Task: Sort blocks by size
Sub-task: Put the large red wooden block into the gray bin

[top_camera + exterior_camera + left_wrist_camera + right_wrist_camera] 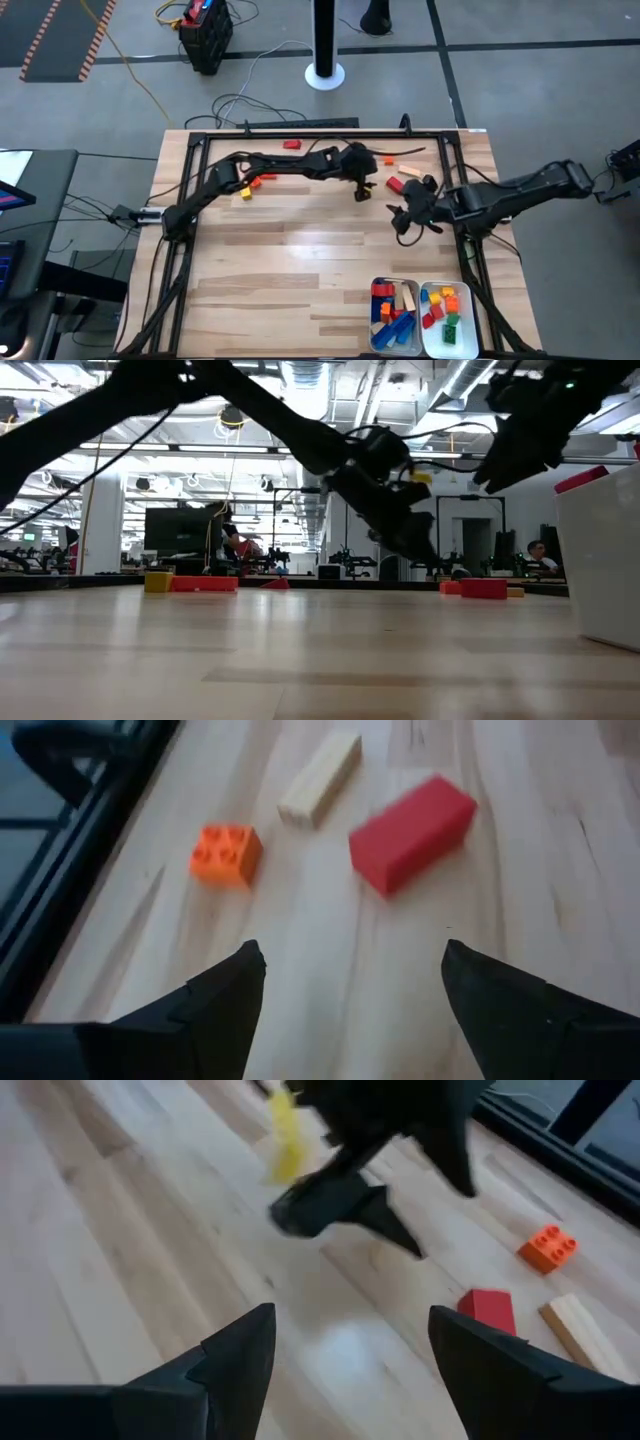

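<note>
left gripper (361, 190) hangs above the far middle of the wooden table (300, 260), fingers spread wide with nothing between them; bare wood shows in the gap in its wrist view. just beyond its fingertips lie three loose blocks: an orange brick (226, 853), a tan block (320, 778) and a red block (412, 832), close together but apart from one another. in the high view this cluster sits just right of the left gripper and is partly covered by the right arm.

right gripper (405, 215) hovers right of the left gripper, fingers likewise wide apart and empty. its wrist view shows the left gripper blurred ahead, with a smeared yellow shape (285, 1135) beside it; cannot tell what that is.

more blocks lie farther left of the left gripper: a red one (291, 144) near the far edge, and orange, red and yellow pieces (255, 184) half hidden under the left arm.

two white trays (393, 316) at the near right corner hold sorted blocks; the lower edges are cut off. low view shows a tray wall (598, 560) with red showing above its rim.
</note>
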`<action>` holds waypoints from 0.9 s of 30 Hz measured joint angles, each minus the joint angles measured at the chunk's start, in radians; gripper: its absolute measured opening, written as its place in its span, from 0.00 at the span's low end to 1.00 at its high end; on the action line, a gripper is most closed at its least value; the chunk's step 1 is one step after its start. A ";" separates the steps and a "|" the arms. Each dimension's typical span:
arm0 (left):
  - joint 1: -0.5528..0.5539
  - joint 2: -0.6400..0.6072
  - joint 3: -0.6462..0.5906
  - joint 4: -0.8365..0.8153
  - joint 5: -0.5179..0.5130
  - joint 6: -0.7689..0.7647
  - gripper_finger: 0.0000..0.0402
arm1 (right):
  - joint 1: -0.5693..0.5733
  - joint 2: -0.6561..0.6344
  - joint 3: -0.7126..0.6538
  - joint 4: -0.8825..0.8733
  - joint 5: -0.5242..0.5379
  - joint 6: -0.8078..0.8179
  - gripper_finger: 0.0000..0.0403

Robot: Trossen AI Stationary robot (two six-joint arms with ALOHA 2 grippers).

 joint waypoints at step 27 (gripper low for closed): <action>0.006 0.047 0.194 0.016 0.068 0.126 0.71 | 0.310 -0.042 -0.015 -0.145 0.191 0.332 0.72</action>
